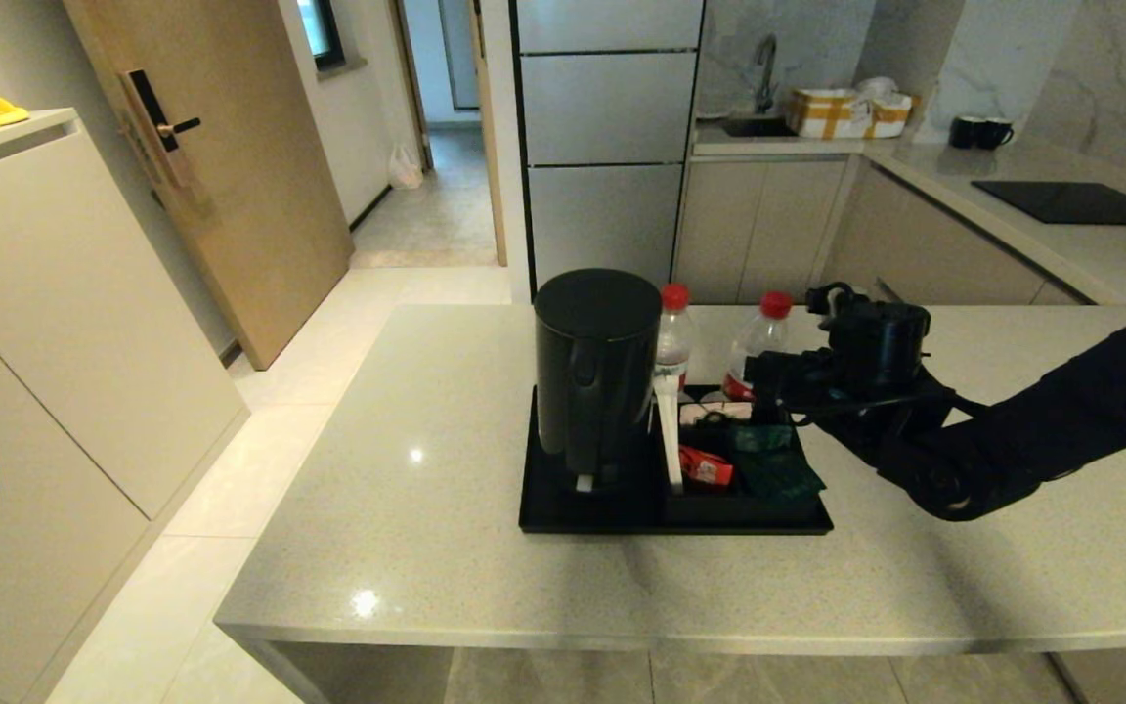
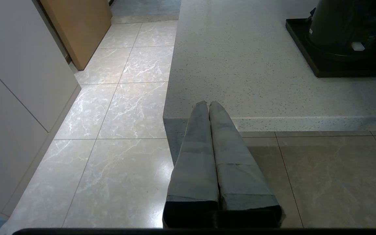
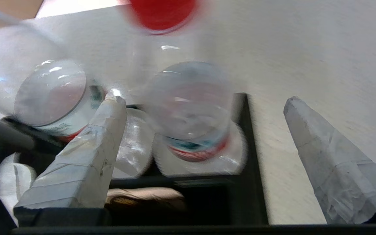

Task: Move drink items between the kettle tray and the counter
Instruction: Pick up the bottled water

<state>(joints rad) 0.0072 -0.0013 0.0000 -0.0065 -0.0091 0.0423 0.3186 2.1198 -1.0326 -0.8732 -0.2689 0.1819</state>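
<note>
Right gripper (image 3: 204, 130): fingers spread wide, holding nothing. The right-hand bottle (image 3: 193, 120) stands in the gap between the 2 taped fingers, still on the kettle tray (image 3: 253, 163). Judged: the jaws are lined up either side of the bottle body for a side grasp, the likely step before lifting it off to the counter (image 1: 407, 489).

In the head view the right gripper (image 1: 768, 376) reaches in from the right, over the back right corner of the kettle tray (image 1: 602, 518), level with the lower half of the right-hand bottle (image 1: 754, 342). A 2nd bottle (image 1: 672, 332) stands just left of it, beside the kettle (image 1: 594, 376). Both carry red caps and both stand upright at the rear of the tray.

The kettle sits on the left half of the tray, on its base. The sachet box (image 1: 739, 479) fills the front right, holding a dark green packet (image 1: 780, 474), a red sachet (image 1: 707, 467) and some pale sachets. The gripper passes above these, probably to avoid knocking them.

Labels: red-and-white bands with a teal mark on both bottles; the lettering is blurred and I cannot read it.

Left gripper (image 2: 209, 106): fingers pressed together, empty, parked below and in front of the counter's (image 2: 256, 65) near edge, well apart from the tray.
</note>
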